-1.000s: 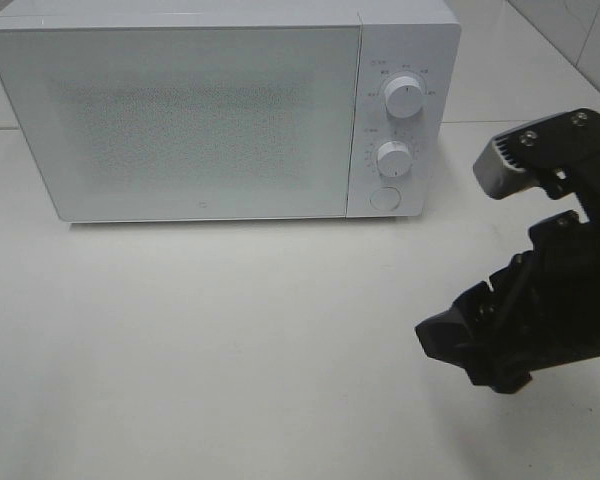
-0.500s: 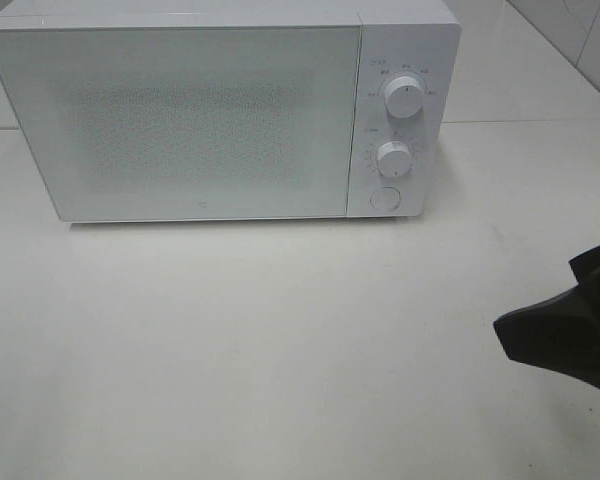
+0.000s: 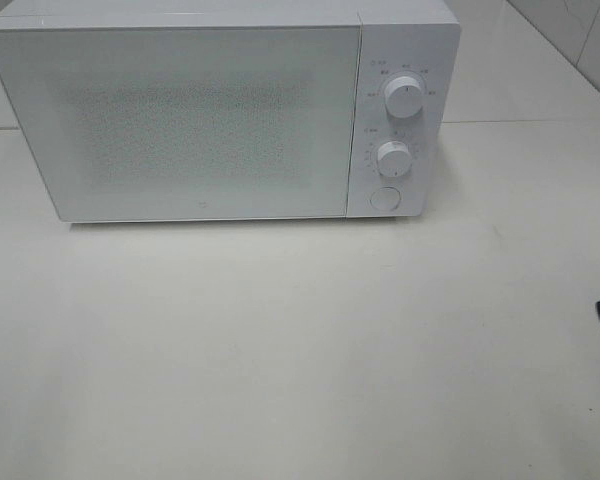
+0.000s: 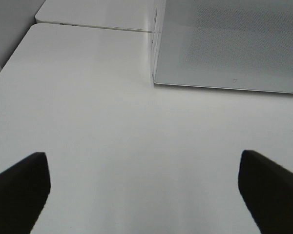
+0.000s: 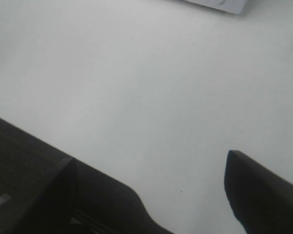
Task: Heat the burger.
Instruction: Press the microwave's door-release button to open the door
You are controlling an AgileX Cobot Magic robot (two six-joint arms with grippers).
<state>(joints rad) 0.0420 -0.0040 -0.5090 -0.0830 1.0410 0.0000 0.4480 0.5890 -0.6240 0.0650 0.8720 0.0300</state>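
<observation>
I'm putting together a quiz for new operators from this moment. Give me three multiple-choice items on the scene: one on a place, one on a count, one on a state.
1. Where does the control panel sit relative to the door of the microwave?
A. left of it
B. right of it
C. above it

2. How many round knobs does the panel carry?
A. one
B. two
C. four

3. How does the left tool stand?
A. open, holding nothing
B. shut on a plate
C. shut on a cup

Answers:
1. B, since the high view shows the panel on the right of the door.
2. B, since one knob sits above the other, with a flat round button below them.
3. A, since its fingers stand wide apart over bare table.
</observation>
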